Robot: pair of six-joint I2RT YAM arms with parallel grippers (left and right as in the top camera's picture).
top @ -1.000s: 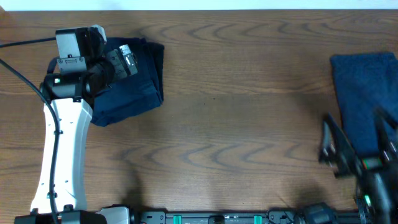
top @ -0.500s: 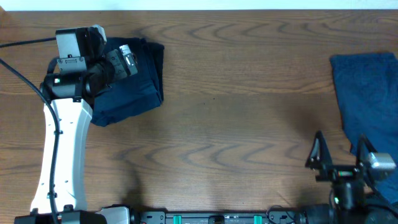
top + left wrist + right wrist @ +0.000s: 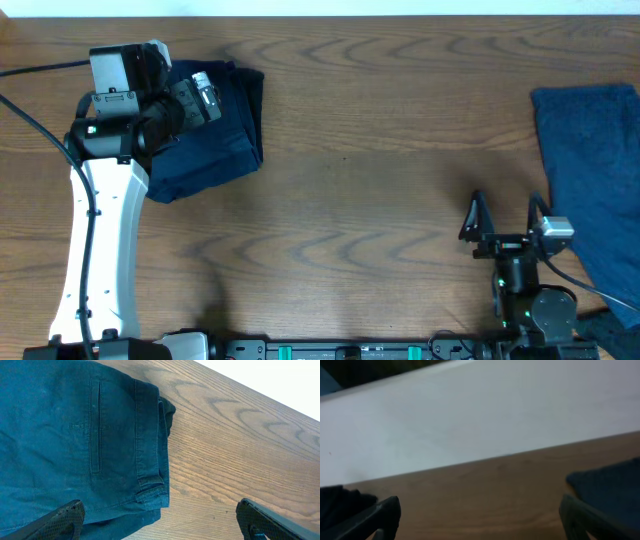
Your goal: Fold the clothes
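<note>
A folded pair of dark navy trousers [image 3: 212, 135] lies at the far left of the table, and its back pocket and hem show in the left wrist view [image 3: 80, 445]. My left gripper [image 3: 205, 95] hovers over the trousers, open and empty [image 3: 160, 522]. A blue garment [image 3: 590, 160] lies spread at the right edge. My right gripper [image 3: 505, 215] is open and empty near the front edge, just left of the blue garment, with its jaws pointing toward the far side [image 3: 480, 520]. The blue garment's corner shows in the right wrist view [image 3: 610, 490].
The wooden table [image 3: 390, 170] runs between the two garments. A black cable [image 3: 30, 115] trails by the left arm's base. The arm mounts [image 3: 350, 350] sit along the front edge. A white wall [image 3: 480, 420] stands beyond the far edge.
My right arm has drawn back off the blue garment and swung left toward the front edge. The left arm and the trousers have not moved.
</note>
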